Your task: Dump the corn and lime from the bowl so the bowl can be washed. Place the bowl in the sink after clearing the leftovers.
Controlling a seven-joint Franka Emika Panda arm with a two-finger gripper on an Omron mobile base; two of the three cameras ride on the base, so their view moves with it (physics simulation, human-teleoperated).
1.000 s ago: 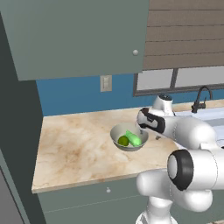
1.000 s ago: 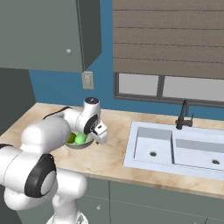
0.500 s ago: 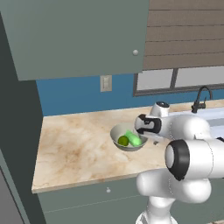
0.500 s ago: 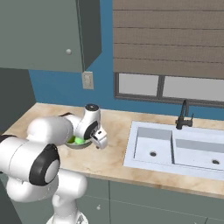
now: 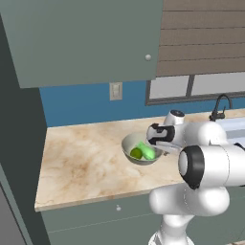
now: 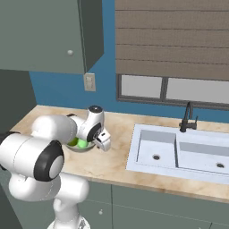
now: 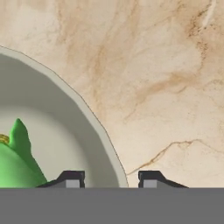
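Note:
The grey-beige bowl (image 5: 130, 142) (image 6: 78, 149) (image 7: 65, 127) sits on the marble counter. Inside it the light-green corn (image 5: 148, 152) (image 6: 83, 143) (image 7: 12, 166) lies beside the dark-green lime (image 5: 136, 153) (image 6: 73, 142). My gripper (image 5: 164, 147) (image 6: 99, 146) (image 7: 110, 180) is down at the bowl's right rim. One fingertip stands inside the bowl and one outside it. The jaws are partly drawn in, with a small gap still showing on each side of the rim. Nothing is lifted. The sink (image 6: 156, 147) lies well to the right.
A black curved faucet (image 6: 188, 117) (image 5: 219, 106) stands behind the sink. Grey wall cabinets (image 5: 86, 38) hang over the counter, with a wall outlet (image 5: 115, 90) below them. Bare marble counter (image 5: 76, 158) stretches left of the bowl and between bowl and sink.
The hand has come down and settled at the bowl's right rim. Its fingers have drawn closer together around that rim. Bowl, corn and lime have shifted slightly to the right.

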